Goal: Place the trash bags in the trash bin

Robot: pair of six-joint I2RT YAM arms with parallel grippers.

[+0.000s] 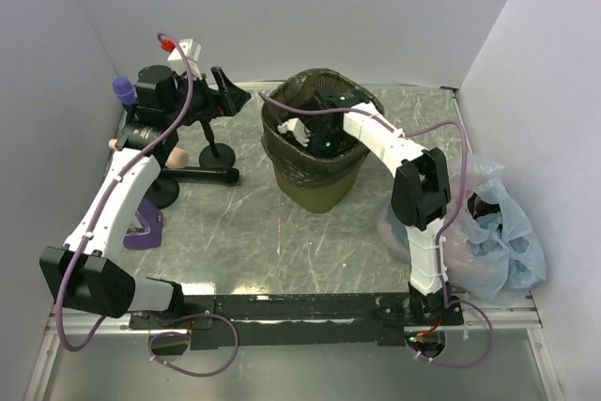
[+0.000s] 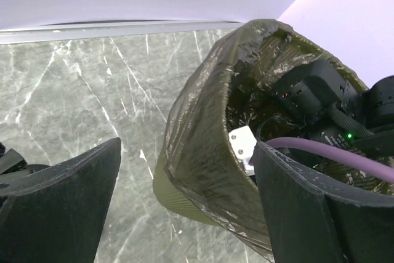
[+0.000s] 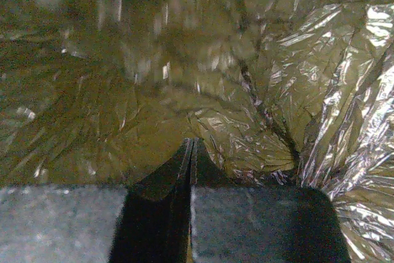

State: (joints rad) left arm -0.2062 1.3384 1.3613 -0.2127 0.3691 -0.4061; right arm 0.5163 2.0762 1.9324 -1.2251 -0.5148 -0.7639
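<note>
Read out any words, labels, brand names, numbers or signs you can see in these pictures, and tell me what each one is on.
No text can be read in any view.
On the olive-green slatted plastic trash bin: no label visible.
On the thin crinkly dark translucent trash bag lining it: no print.
On the clear bluish plastic bag: no print visible.

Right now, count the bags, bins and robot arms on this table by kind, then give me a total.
Bags: 2, the dark trash bag lining the bin and the clear bluish bag at the right.
Bins: 1, the olive trash bin.
Robot arms: 2, the left arm and the right arm.
Total: 5
</note>
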